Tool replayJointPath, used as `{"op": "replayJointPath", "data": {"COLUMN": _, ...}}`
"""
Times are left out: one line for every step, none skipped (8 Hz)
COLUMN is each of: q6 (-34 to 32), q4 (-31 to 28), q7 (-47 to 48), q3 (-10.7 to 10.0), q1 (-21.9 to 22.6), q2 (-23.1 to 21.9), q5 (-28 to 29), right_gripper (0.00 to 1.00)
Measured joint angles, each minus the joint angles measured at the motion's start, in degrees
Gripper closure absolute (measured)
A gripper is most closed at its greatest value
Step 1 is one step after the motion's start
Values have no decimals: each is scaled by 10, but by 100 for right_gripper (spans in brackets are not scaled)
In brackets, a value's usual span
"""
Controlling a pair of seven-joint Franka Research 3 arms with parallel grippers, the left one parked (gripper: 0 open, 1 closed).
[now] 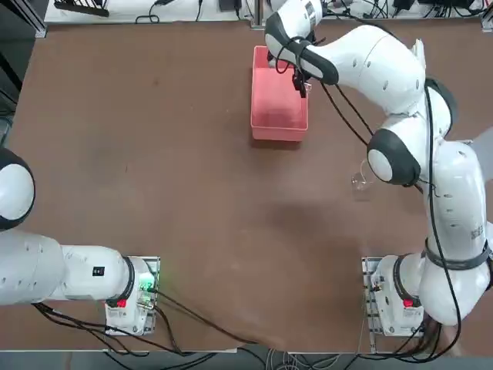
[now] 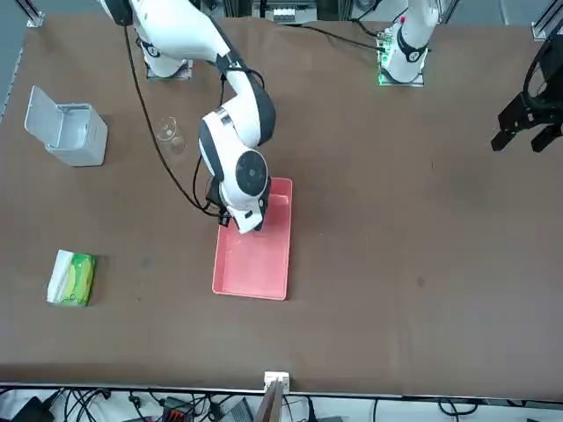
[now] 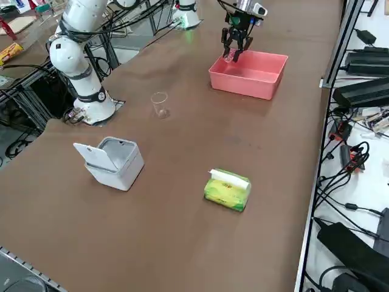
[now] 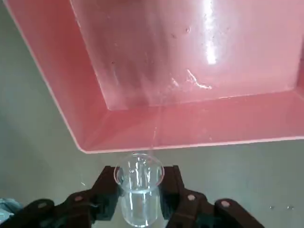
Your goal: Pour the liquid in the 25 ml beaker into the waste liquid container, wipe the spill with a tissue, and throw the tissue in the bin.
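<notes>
While tipped toward the pink rectangular plastic tray (image 4: 199,61), tiny clear glass beaker (image 4: 138,190) clamped between right gripper (image 4: 138,197) fingers at tray's near corner; liquid remaining inside (pour judged under way). Outstanding: wiping, disposal. Yellow-green tissue pack (image 3: 227,190) and pale grey box bin (image 3: 113,161) untouched, well apart.

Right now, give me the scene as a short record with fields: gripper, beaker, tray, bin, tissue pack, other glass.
right gripper: shut on the 25 ml beaker, at the tray's edge
25 ml beaker: tipped, mouth toward the tray
waste liquid container: pink tray, droplets on its floor
bin: pale grey box, lid open
tissue pack: yellow-green, white sheet sticking out
larger beaker: upright on the table, apart from the tray
</notes>
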Motion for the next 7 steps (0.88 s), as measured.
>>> {"op": "replayJointPath", "data": {"q6": -3, "q4": 0, "q7": 0, "q3": 0, "q1": 0, "q2": 0, "q5": 0, "right_gripper": 53}}
{"op": "replayJointPath", "data": {"q6": -6, "q4": 0, "q7": 0, "q3": -1, "q1": 0, "q2": 0, "q5": 0, "right_gripper": 53}}
{"op": "replayJointPath", "data": {"q6": -7, "q4": 0, "q7": 0, "q3": -1, "q1": 0, "q2": 0, "q5": 0, "right_gripper": 53}}
{"op": "replayJointPath", "data": {"q6": -8, "q4": 0, "q7": 0, "q3": -1, "q1": 0, "q2": 0, "q5": 0, "right_gripper": 53}}
{"op": "replayJointPath", "data": {"q6": -9, "q4": 0, "q7": 0, "q3": -1, "q1": 0, "q2": 0, "q5": 0, "right_gripper": 53}}
{"op": "replayJointPath", "data": {"q6": -10, "q4": 0, "q7": 0, "q3": -2, "q1": 0, "q2": 0, "q5": 0, "right_gripper": 53}}
{"op": "replayJointPath", "data": {"q6": -12, "q4": 0, "q7": 0, "q3": -2, "q1": 0, "q2": 0, "q5": 0, "right_gripper": 53}}
